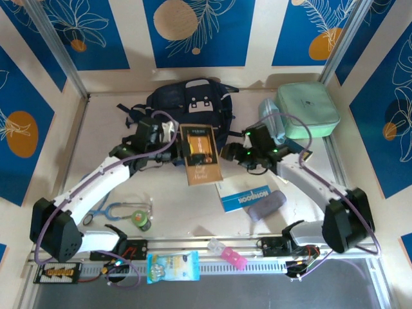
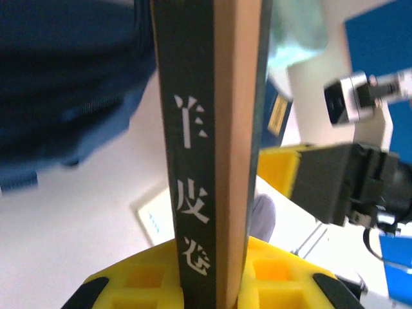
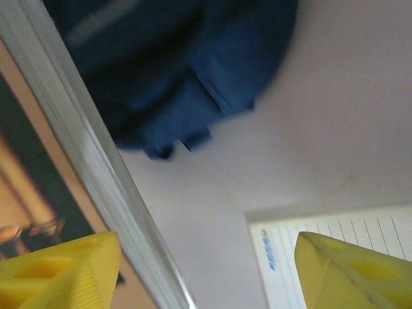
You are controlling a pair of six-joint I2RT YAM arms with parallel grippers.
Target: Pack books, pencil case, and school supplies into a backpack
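Edgewise, brown book (image 2: pixel 205 161) in left gripper (image 2: pixel 211 278)

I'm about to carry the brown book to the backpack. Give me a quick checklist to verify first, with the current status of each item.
1. Left gripper shut on the brown book: ok, the spine is clamped between its fingers.
2. Right gripper open: ok, jaws wide apart.
3. Right gripper clear of the book: cannot tell, the book's page edge runs right beside one finger.
4. Backpack opening ready: cannot tell, the top view shows its buckled front.
5. Notebook out of the path: ok, it lies flat on the table, nearer the arm bases.
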